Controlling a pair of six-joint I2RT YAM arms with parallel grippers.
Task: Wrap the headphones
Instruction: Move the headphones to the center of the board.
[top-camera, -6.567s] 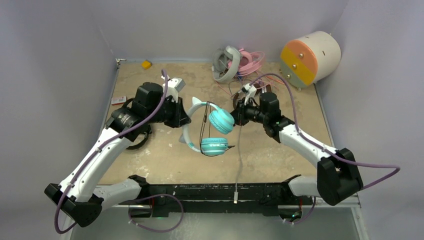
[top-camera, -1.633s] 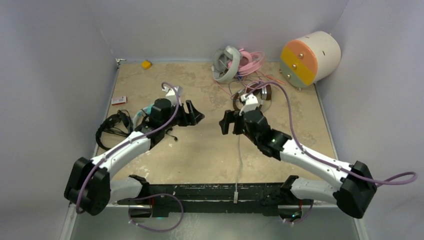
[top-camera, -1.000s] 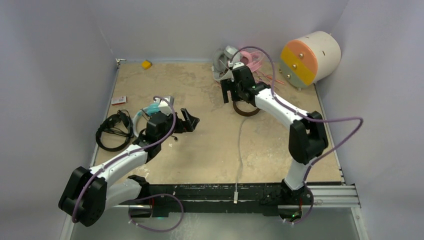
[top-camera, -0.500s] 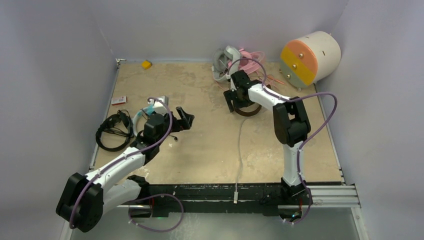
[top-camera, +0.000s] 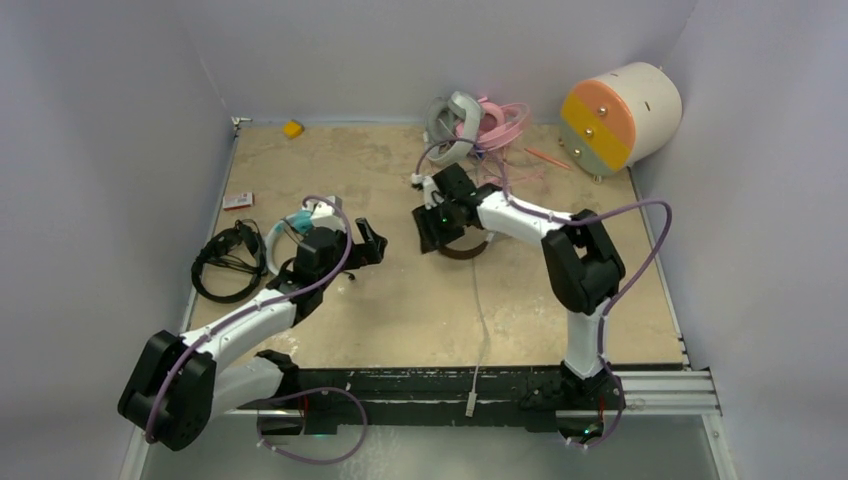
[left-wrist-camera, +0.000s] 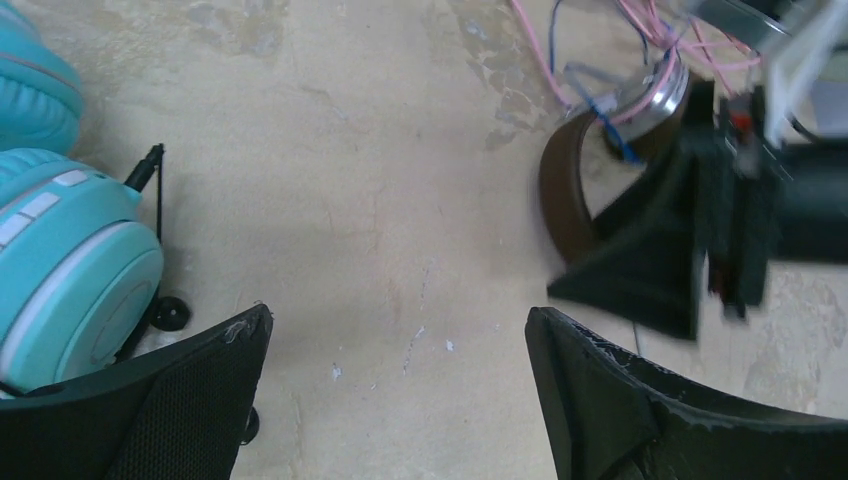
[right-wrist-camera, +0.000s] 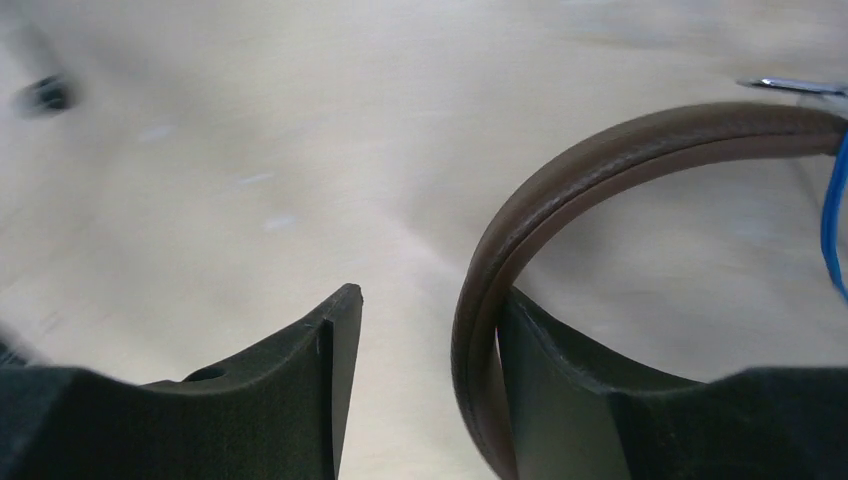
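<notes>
Lying between parted right pincer (right-wrist-camera: 428, 300) jaws: brown headphones (right-wrist-camera: 600, 150) band.

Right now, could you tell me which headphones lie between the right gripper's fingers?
The brown-and-silver headphones, whose padded headband passes between the right gripper's open fingers; the teal pair, black pair, grey-white pair and pink pair lie apart.

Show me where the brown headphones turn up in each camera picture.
Top external: brown headphones at centre, beside the right end effector.
Left wrist: brown headphones upper right.
Right wrist: brown headphones arc across the right half.
Shared landmark: right end effector, straddling them.
</notes>
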